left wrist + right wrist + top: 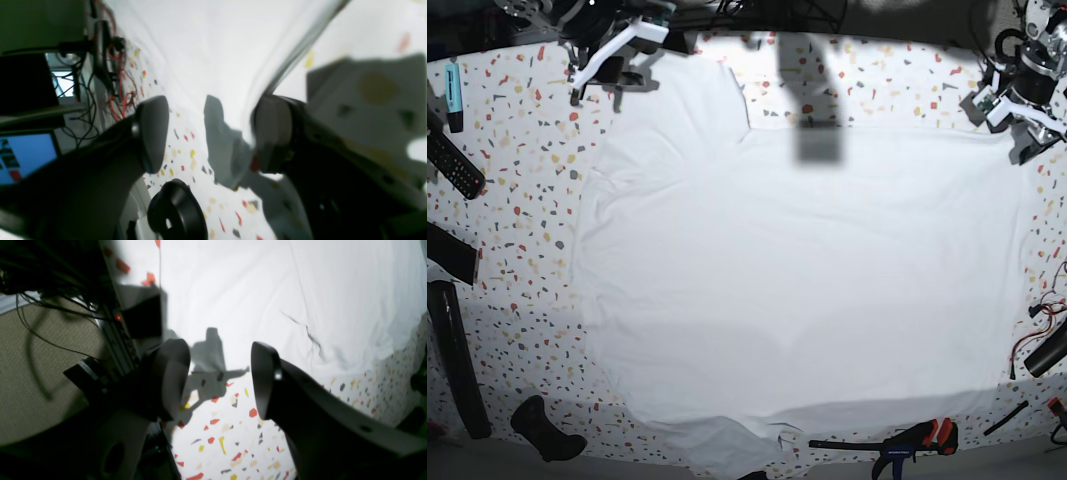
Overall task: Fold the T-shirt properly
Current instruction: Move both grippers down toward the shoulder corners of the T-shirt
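Dark, parted jaws of the left gripper and right gripper, both empty, with the large, wrinkled white cloth T-shirt spread flat just beyond them; each should pinch one edge layer cleanly.

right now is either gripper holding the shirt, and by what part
Nothing is held. The left gripper and right gripper both stand open above the T-shirt, which lies spread flat.

Robotics lab bench: loose wiring, monitor, bar clamp on speckled table.
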`<act>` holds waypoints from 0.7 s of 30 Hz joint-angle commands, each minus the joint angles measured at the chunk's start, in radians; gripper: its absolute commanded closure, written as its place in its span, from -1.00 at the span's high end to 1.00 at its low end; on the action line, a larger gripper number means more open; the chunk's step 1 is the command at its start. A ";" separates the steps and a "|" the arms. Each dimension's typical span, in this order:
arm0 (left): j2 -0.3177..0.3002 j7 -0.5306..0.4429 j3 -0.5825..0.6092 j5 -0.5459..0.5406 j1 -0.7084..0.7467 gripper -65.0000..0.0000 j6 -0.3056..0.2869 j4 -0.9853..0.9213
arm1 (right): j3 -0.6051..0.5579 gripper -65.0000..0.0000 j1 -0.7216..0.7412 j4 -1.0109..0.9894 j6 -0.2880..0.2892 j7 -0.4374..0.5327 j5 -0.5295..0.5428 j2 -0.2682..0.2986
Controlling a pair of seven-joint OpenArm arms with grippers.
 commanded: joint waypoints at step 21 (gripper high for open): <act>0.002 -0.201 -0.005 -0.005 -0.006 -1.00 0.004 -0.023 | 0.002 0.01 0.061 -0.080 -0.012 0.066 0.145 0.010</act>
